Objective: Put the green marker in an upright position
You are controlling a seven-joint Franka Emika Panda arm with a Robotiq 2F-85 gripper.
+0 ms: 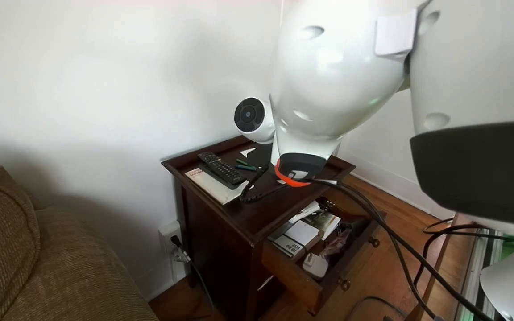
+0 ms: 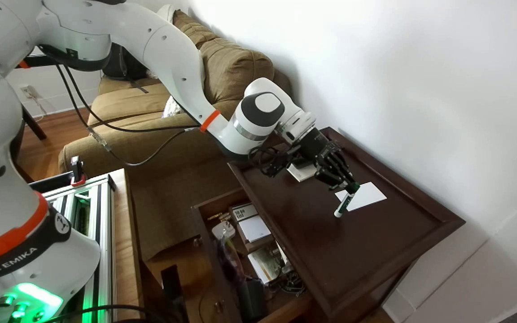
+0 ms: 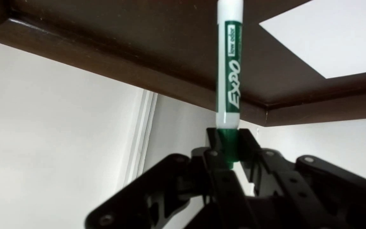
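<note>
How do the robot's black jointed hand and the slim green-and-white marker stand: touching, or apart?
Touching. The wrist view shows the hand closed on the green cap of the marker, against both its sides, with no visible gap.

Wrist view: green marker (image 3: 229, 73) has its white end cut off at top, claw (image 3: 230, 140) blurry, white paper (image 3: 332, 38) cropped. In an exterior view, arm (image 1: 337, 76) hides part of the surface (image 1: 257, 216).

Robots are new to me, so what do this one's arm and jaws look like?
The Franka Emika Panda arm is white and rounded, with orange-red bands and black cables. Its black base collar reads "ANKA EMIKA", the start cropped. The jaws are black, with jointed bars and round bolts.
</note>
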